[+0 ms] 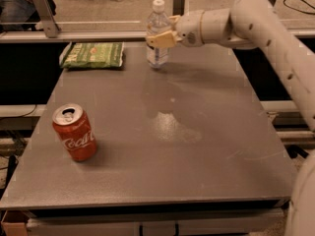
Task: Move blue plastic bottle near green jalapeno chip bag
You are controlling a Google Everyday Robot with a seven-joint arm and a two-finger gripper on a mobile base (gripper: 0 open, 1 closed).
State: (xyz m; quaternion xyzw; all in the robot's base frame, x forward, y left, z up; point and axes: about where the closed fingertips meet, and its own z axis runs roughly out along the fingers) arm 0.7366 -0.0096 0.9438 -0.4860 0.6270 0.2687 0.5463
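Note:
The blue plastic bottle is clear with a white cap and stands upright near the table's far edge. My gripper reaches in from the right and is shut on the bottle around its middle. The green jalapeno chip bag lies flat at the far left of the table, a short gap to the left of the bottle.
A red Coca-Cola can stands upright near the front left. The grey table has a metal rail behind its far edge. My white arm spans the right side above the table.

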